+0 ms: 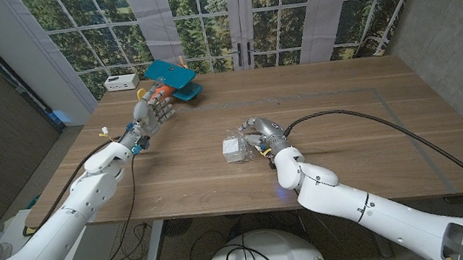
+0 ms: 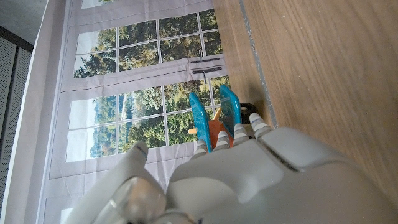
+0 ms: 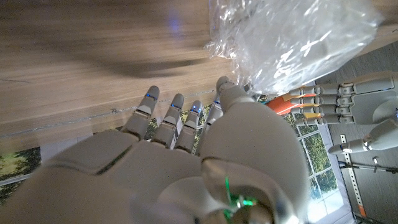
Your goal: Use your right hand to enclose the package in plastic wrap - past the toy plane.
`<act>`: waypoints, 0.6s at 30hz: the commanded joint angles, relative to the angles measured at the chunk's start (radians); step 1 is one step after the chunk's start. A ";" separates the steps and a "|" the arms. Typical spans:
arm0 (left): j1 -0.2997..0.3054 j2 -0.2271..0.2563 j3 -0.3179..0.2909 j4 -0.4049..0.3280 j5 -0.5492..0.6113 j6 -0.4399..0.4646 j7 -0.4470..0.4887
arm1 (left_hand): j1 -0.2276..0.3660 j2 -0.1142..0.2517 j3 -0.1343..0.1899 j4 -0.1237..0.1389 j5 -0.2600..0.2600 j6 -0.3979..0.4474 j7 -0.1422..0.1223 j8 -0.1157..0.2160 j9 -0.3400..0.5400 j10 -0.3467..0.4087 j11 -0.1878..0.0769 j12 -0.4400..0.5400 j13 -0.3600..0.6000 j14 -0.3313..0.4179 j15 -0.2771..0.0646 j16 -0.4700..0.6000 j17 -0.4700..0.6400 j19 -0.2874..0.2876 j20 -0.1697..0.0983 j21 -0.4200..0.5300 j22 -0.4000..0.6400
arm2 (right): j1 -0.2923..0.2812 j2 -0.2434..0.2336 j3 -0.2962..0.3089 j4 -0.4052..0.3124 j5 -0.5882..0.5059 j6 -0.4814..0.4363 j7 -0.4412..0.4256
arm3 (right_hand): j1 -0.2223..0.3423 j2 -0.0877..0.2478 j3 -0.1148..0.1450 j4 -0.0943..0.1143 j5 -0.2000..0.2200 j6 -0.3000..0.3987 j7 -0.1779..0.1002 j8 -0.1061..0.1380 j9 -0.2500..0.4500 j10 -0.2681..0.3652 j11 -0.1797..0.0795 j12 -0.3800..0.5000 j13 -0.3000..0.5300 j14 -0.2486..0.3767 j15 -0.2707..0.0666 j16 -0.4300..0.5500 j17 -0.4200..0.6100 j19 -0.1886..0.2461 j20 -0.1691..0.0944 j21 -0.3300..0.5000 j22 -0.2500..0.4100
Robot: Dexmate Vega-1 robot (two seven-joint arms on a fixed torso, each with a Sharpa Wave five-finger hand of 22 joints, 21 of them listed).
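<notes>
The package (image 1: 234, 148), a small white block under crinkled clear plastic wrap (image 3: 292, 43), lies mid-table. My right hand (image 1: 260, 134) is close against its right side. In the right wrist view the right hand (image 3: 205, 155) has its fingers (image 3: 177, 115) stretched out and apart, and its thumb tip touches the edge of the wrap. The blue and orange toy plane (image 1: 171, 78) stands at the far left of the table; its blue wings (image 2: 214, 121) also show in the left wrist view. My left hand (image 1: 153, 113) is raised just in front of the plane, fingers apart, holding nothing.
A small white box (image 1: 121, 81) sits at the table's (image 1: 343, 108) far left corner beside the plane. Black cables run over the table from both wrists. Windows stand behind the far edge.
</notes>
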 commanded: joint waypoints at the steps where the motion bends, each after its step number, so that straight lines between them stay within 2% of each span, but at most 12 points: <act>1: -0.025 -0.010 0.012 0.024 0.005 0.008 -0.015 | 0.001 0.004 0.004 -0.003 0.003 -0.087 -0.001 0.002 0.002 -0.035 -0.005 -0.002 0.002 0.008 0.000 -0.001 0.004 0.005 0.001 0.000 0.005 | -0.090 0.041 0.104 0.059 0.069 0.262 -0.181 | -0.043 0.010 0.048 0.087 -0.002 -0.048 0.014 -0.044 0.005 -0.014 0.010 0.010 0.003 -0.011 -0.068 0.016 0.037 -0.006 -0.017 0.010 0.005; 3: -0.028 -0.012 0.013 0.026 0.007 0.008 -0.014 | 0.002 0.004 0.004 -0.004 0.003 -0.087 -0.002 0.003 0.002 -0.035 -0.006 -0.002 0.002 0.009 0.000 -0.001 0.003 0.005 0.001 0.000 0.005 | -0.097 0.036 0.106 0.065 0.065 0.316 -0.193 | -0.072 0.003 0.052 0.119 -0.004 -0.051 0.021 -0.053 0.005 -0.003 0.020 0.015 0.003 -0.011 -0.072 0.019 0.044 -0.009 -0.016 0.011 0.006; 5: -0.031 -0.013 0.015 0.030 0.007 0.008 -0.017 | 0.002 0.004 0.004 -0.004 0.003 -0.087 -0.002 0.002 0.002 -0.034 -0.005 -0.002 0.002 0.009 0.001 -0.001 0.003 0.005 0.001 0.000 0.005 | -0.096 0.028 0.100 0.063 0.051 0.338 -0.187 | -0.105 -0.013 0.043 0.142 -0.009 -0.050 0.032 -0.060 0.005 0.006 0.031 0.020 0.003 -0.006 -0.069 0.017 0.042 -0.007 -0.013 0.013 0.007; 6: -0.032 -0.014 0.015 0.030 0.008 0.008 -0.016 | 0.003 0.004 0.005 -0.005 0.003 -0.087 -0.002 0.002 0.002 -0.035 -0.005 -0.002 0.002 0.009 0.001 -0.001 0.003 0.005 0.001 0.000 0.005 | -0.092 0.023 0.094 0.069 0.038 0.356 -0.184 | -0.120 -0.021 0.039 0.150 -0.012 -0.042 0.038 -0.061 0.005 0.018 0.035 0.025 0.003 0.004 -0.069 0.017 0.038 0.003 -0.023 0.018 0.007; 7: -0.034 -0.014 0.016 0.032 0.008 0.007 -0.020 | 0.003 0.004 0.005 -0.005 0.003 -0.088 -0.002 0.002 0.002 -0.035 -0.004 -0.002 0.002 0.009 0.000 -0.001 0.003 0.006 0.001 0.000 0.005 | -0.086 0.018 0.087 0.075 0.022 0.370 -0.180 | -0.134 -0.024 0.040 0.155 -0.012 -0.037 0.041 -0.065 0.006 0.018 0.035 0.024 0.003 0.009 -0.067 0.009 0.027 0.015 -0.052 0.024 0.008; 8: -0.035 -0.015 0.016 0.032 0.008 0.006 -0.022 | 0.003 0.004 0.005 -0.005 0.003 -0.088 -0.002 0.002 0.002 -0.035 -0.004 -0.002 0.002 0.009 0.000 -0.001 0.003 0.006 0.001 0.000 0.005 | -0.080 0.011 0.081 0.075 0.011 0.374 -0.164 | -0.147 -0.029 0.044 0.155 -0.013 -0.029 0.050 -0.069 0.006 0.024 0.042 0.026 0.002 0.020 -0.063 -0.002 0.010 0.046 -0.100 0.038 0.010; 9: -0.035 -0.014 0.016 0.031 0.009 0.005 -0.021 | 0.003 0.004 0.005 -0.005 0.003 -0.088 -0.001 0.002 0.002 -0.036 -0.004 -0.003 0.002 0.009 0.000 -0.001 0.003 0.006 0.001 0.000 0.005 | -0.075 0.008 0.077 0.080 0.003 0.386 -0.156 | -0.156 -0.030 0.046 0.154 -0.013 -0.024 0.058 -0.072 0.007 0.034 0.058 0.029 0.002 0.030 -0.048 -0.008 -0.001 0.065 -0.130 0.046 0.010; 12: -0.031 -0.013 0.014 0.026 0.007 0.005 -0.020 | 0.004 0.004 0.005 -0.006 0.003 -0.088 -0.001 0.002 0.002 -0.033 -0.006 -0.001 0.002 0.009 0.001 -0.001 0.003 0.006 0.001 0.000 0.004 | -0.065 -0.001 0.065 0.090 -0.022 0.415 -0.132 | -0.183 -0.029 0.038 0.169 -0.016 -0.022 0.069 -0.077 0.007 0.034 0.065 0.028 0.001 0.029 -0.035 -0.016 -0.008 0.075 -0.139 0.050 0.010; 15: -0.021 -0.008 0.010 0.015 0.005 0.006 -0.012 | 0.005 0.004 0.005 -0.007 0.003 -0.088 -0.001 0.002 0.002 -0.034 -0.005 -0.002 0.002 0.009 0.000 -0.001 0.003 0.006 0.001 0.000 0.004 | -0.051 -0.011 0.051 0.099 -0.056 0.444 -0.107 | -0.236 -0.026 0.023 0.197 -0.022 -0.038 0.067 -0.092 0.007 0.015 0.067 0.017 -0.002 0.017 -0.022 -0.032 -0.018 0.075 -0.138 0.051 0.009; 16: -0.016 -0.006 0.007 0.010 0.004 0.006 -0.009 | 0.005 0.004 0.005 -0.007 0.003 -0.088 -0.001 0.002 0.002 -0.034 -0.006 -0.002 0.002 0.010 0.001 -0.001 0.003 0.006 0.001 0.000 0.004 | -0.046 -0.016 0.045 0.101 -0.069 0.454 -0.096 | -0.284 -0.024 0.008 0.218 -0.027 -0.057 0.069 -0.106 0.007 0.001 0.066 0.009 -0.006 0.005 -0.022 -0.044 -0.025 0.067 -0.143 0.049 0.009; 18: -0.008 -0.002 0.003 0.001 0.002 0.008 -0.002 | 0.005 0.004 0.006 -0.007 0.003 -0.088 -0.001 0.002 0.002 -0.035 -0.005 -0.002 0.002 0.010 0.000 -0.001 0.003 0.006 0.001 0.000 0.004 | -0.035 -0.023 0.033 0.108 -0.098 0.470 -0.078 | -0.347 -0.026 -0.012 0.230 -0.029 -0.078 0.073 -0.120 0.006 -0.014 0.066 0.001 -0.012 -0.015 -0.020 -0.064 -0.036 0.047 -0.142 0.040 0.008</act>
